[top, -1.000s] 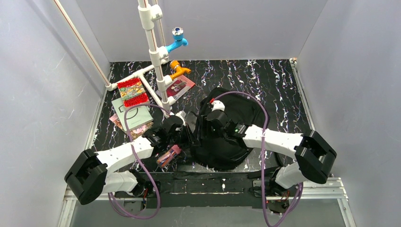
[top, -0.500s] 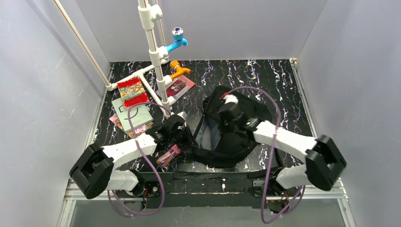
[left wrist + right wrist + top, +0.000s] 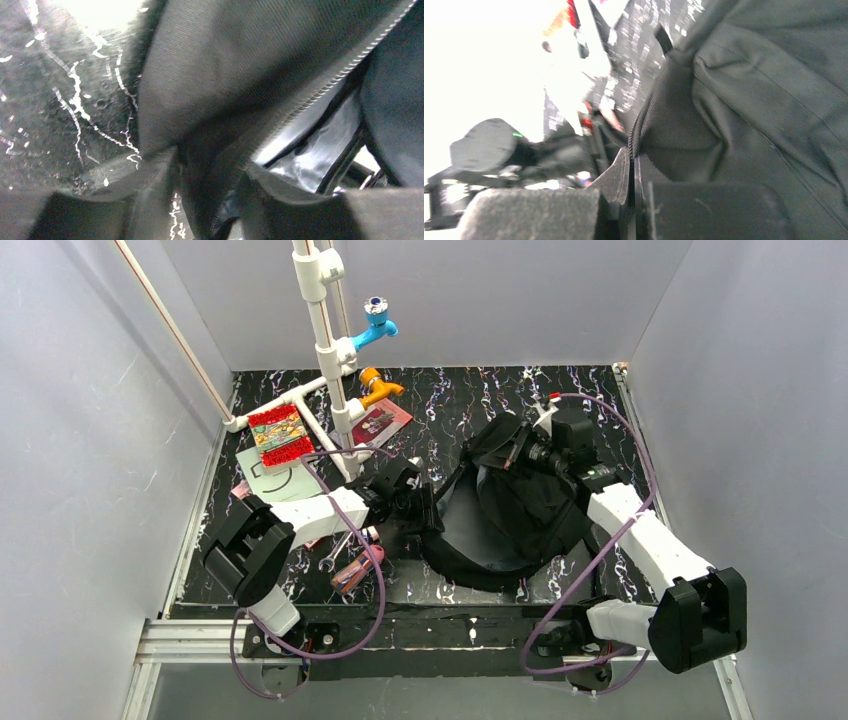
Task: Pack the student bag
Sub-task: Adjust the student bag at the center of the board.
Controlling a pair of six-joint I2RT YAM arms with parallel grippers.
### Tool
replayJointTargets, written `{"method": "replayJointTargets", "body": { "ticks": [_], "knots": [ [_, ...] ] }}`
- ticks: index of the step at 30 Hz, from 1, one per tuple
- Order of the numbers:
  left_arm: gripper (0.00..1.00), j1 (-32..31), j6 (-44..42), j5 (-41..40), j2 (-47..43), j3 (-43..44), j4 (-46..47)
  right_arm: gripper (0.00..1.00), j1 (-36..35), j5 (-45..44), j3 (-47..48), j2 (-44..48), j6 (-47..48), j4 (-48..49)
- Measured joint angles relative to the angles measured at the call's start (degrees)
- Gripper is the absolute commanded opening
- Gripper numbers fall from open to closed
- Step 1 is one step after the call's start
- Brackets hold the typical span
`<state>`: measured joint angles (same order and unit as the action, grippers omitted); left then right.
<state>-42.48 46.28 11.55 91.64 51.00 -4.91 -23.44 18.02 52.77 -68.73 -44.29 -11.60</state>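
Note:
The student bag point(image 3: 520, 525) is a black fabric backpack lying mid-table with its mouth pulled wide and the grey lining point(image 3: 488, 530) showing. My right gripper point(image 3: 527, 452) is at the bag's far rim, shut on the zipper edge point(image 3: 644, 120), which runs straight down between its fingers point(image 3: 634, 180). My left gripper point(image 3: 425, 510) is at the bag's left rim. In the left wrist view its jaws point(image 3: 207, 200) stand apart, with a fold of the black fabric point(image 3: 225, 65) loose between them and the zipper teeth point(image 3: 325, 85) to the right.
A white pipe stand point(image 3: 325, 340) with a blue tap point(image 3: 375, 325) and an orange tap point(image 3: 380, 388) rises at the back left. A red book point(image 3: 280, 435), a pale notebook point(image 3: 268, 480) and a red booklet point(image 3: 382, 422) lie near it. A pink tube-shaped item point(image 3: 357, 566) lies by the left arm.
My right gripper has shut on the bag's rim and pulled it back and to the right, opening the mouth wide. The left arm has swung right, and its jaws have parted.

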Motion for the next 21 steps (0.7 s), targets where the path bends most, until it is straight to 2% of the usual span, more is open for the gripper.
{"method": "replayJointTargets", "body": {
  "ticks": [2,6,7,9,11,14,18,21],
  "knots": [
    [0.58,-0.02,-1.11,1.57,0.76,0.55,1.09,0.01,3.39,4.5,0.11,-0.42,-3.69,3.02],
    [0.67,-0.79,-3.3,4.04,-0.5,0.35,2.67,0.01,4.85,9.75,1.64,-3.72,-5.01,3.32],
    [0.72,-0.9,-3.87,4.44,-1.33,0.28,2.69,0.01,4.85,10.56,1.88,-4.55,-4.59,3.02],
    [0.89,-1.25,-5.14,5.14,-4.28,-0.04,2.27,0.01,4.83,10.62,2.45,-5.51,-1.92,1.16],
    [0.98,-1.25,-5.81,5.4,-7.82,-0.35,1.55,0.01,4.76,9.01,3.61,-5.7,2.1,-2.14],
    [0.98,-1.18,-6.54,5.11,-15.76,-1.05,-1.57,0.04,4.81,5.86,4.22,-5.16,8.37,-4.92],
    [0.98,-0.76,-9.11,1.64,-26.21,-0.35,-10.01,0.19,4.79,3.74,3.39,-4.81,14.75,-6.54],
    [0.98,0.96,-11.52,-4.22,-34.69,0.39,-19.28,0.3,4.68,2.97,1.73,-4.81,18.16,-6.49]
  ]
}}
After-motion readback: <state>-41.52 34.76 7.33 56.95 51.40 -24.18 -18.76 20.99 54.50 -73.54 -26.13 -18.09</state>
